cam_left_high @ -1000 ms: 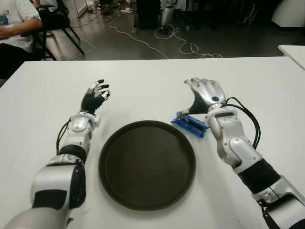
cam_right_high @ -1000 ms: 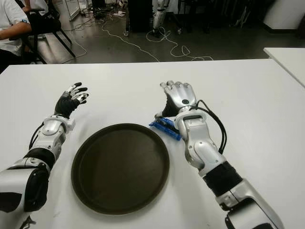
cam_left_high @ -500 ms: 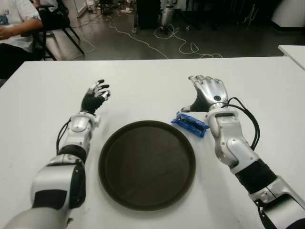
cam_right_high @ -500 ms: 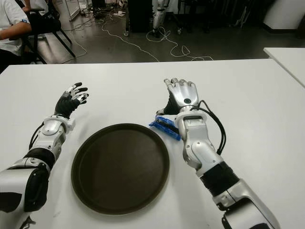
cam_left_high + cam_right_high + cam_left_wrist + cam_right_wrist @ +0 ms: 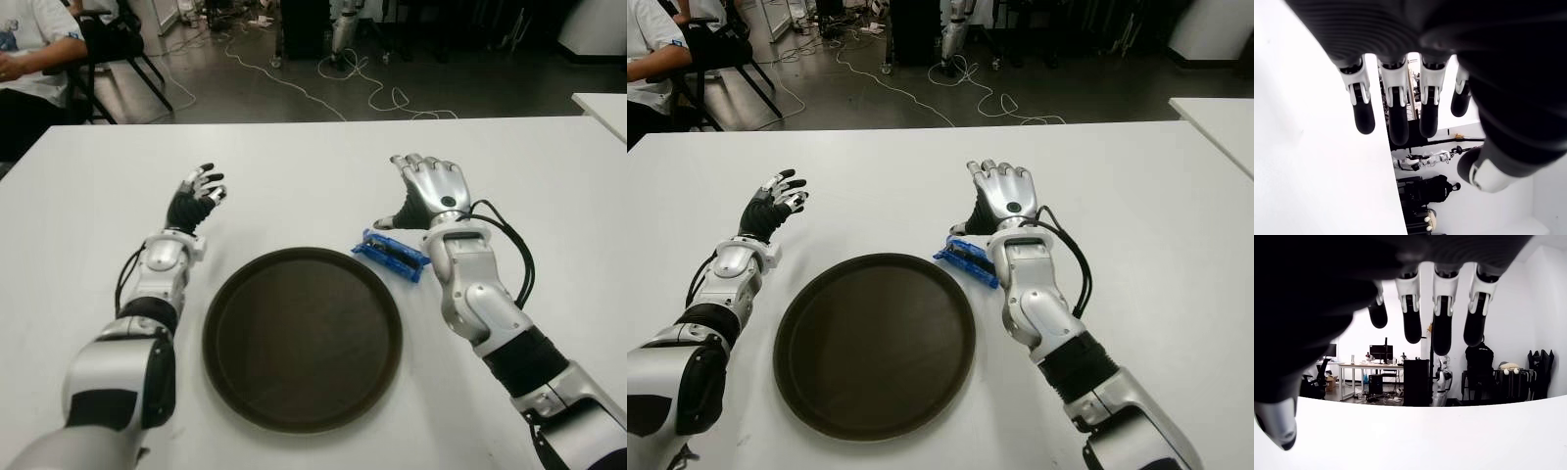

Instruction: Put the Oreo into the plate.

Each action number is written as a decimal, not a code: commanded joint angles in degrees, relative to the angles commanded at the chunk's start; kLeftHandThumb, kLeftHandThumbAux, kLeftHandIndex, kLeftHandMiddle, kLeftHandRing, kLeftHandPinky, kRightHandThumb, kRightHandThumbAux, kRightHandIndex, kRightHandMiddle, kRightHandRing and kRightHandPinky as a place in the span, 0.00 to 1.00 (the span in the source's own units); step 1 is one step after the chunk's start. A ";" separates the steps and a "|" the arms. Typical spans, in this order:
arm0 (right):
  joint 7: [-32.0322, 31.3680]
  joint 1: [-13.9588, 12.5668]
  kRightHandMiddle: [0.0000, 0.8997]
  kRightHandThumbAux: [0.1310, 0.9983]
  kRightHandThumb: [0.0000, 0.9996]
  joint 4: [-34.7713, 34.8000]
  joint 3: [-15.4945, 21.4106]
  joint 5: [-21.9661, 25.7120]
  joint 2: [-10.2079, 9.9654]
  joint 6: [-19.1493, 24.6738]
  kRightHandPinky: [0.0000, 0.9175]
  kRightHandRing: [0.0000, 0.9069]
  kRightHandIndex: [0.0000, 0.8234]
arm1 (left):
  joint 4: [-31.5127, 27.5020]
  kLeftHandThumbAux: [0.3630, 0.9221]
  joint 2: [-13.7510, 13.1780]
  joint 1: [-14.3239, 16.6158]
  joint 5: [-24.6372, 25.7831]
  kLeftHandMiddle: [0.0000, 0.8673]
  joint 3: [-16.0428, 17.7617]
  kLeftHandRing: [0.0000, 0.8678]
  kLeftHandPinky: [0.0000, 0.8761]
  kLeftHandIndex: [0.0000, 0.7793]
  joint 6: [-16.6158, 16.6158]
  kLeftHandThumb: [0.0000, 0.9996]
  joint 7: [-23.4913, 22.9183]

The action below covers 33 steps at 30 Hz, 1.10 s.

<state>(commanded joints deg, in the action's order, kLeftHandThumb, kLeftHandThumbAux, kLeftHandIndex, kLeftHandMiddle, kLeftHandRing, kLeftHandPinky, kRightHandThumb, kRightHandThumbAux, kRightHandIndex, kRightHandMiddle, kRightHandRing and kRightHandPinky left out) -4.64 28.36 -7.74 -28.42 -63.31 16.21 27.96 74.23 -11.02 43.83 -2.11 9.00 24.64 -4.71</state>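
A blue Oreo pack [image 5: 391, 254] lies flat on the white table [image 5: 294, 186], just off the right rim of the dark round plate [image 5: 302, 336]. My right hand [image 5: 423, 191] hovers just behind and to the right of the pack, fingers spread and holding nothing; its thumb points toward the pack. In the right wrist view the fingers [image 5: 1441, 328] are extended with only the room behind them. My left hand [image 5: 197, 196] shows to the left of the plate, fingers relaxed and empty.
A second white table's corner [image 5: 605, 106] shows at the far right. A seated person [image 5: 27, 49] is beyond the table's far left corner, with cables on the floor behind.
My right hand has lifted slightly and shifted right, away from the Oreo pack, which stays where it lay. The left hand has not moved.
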 joint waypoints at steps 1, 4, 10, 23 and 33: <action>0.00 0.00 0.24 0.54 0.00 0.00 -0.01 0.01 -0.01 -0.01 0.30 0.26 0.17 | 0.00 0.57 -0.01 0.00 0.01 0.24 -0.02 0.23 0.23 0.16 -0.01 0.14 0.01; -0.28 -0.01 0.24 0.54 0.00 -0.13 -0.18 0.19 -0.31 -0.01 0.30 0.26 0.17 | 0.00 0.56 -0.01 0.01 0.11 0.24 -0.03 0.23 0.23 0.16 0.01 0.14 -0.03; -0.95 -0.22 0.23 0.56 0.00 -0.57 -0.93 0.51 -1.19 -0.19 0.30 0.26 0.18 | 0.00 0.57 0.03 0.04 0.41 0.24 0.08 0.24 0.23 0.16 0.03 0.16 -0.30; -0.03 -0.39 0.26 0.57 0.00 -4.66 -3.54 -0.30 -1.93 -1.39 0.30 0.27 0.22 | 0.16 0.59 -0.11 0.13 0.81 0.24 0.64 0.24 0.25 0.16 -0.05 0.16 -0.74; -0.74 -1.93 0.22 0.56 0.00 -3.99 -3.45 -0.80 -2.56 1.14 0.26 0.24 0.20 | 0.09 0.58 -0.43 -0.03 0.62 0.24 0.53 0.24 0.25 0.14 0.46 0.15 -1.17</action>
<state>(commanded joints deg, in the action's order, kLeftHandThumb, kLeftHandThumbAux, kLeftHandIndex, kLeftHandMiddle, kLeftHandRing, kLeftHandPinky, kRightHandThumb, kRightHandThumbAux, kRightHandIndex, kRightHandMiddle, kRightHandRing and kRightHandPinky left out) -5.37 26.43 -11.73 -31.87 -64.11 13.65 29.09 74.32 -11.45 43.80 -1.49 9.53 25.10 -5.88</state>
